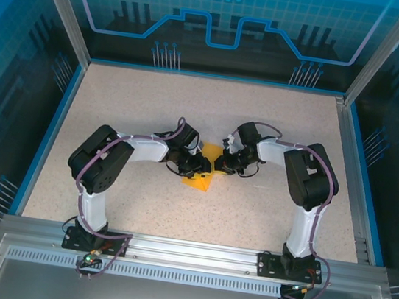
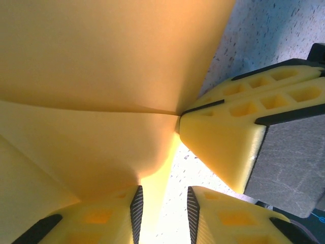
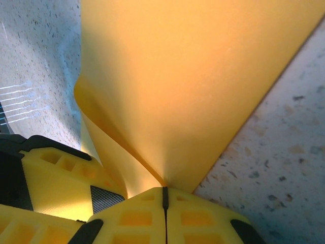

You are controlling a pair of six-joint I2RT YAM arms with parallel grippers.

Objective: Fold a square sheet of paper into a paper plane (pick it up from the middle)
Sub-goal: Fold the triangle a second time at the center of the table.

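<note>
The square sheet of paper [image 1: 199, 182] lies orange and partly folded at the table's middle, between both grippers. My right gripper [image 3: 164, 189] is shut on a raised fold of the sheet [image 3: 193, 91], which curves up and away from its tips. In the left wrist view the paper [image 2: 101, 66] lies ahead of and beneath my left gripper [image 2: 163, 197]. Its jaws stand apart, with a paper edge by the left pad and bare table showing in the gap. The right gripper's fingers [image 2: 223, 137] pinch the crease right ahead. From above, the left gripper [image 1: 198, 166] and the right gripper [image 1: 224, 165] almost touch.
The speckled beige table [image 1: 139, 104] has a blue rim [image 1: 52, 129] and stands inside transparent blue walls with aluminium posts [image 1: 59, 7]. A metal rail [image 1: 192, 251] at the near edge carries both arm bases. Free room lies behind and to either side of the arms.
</note>
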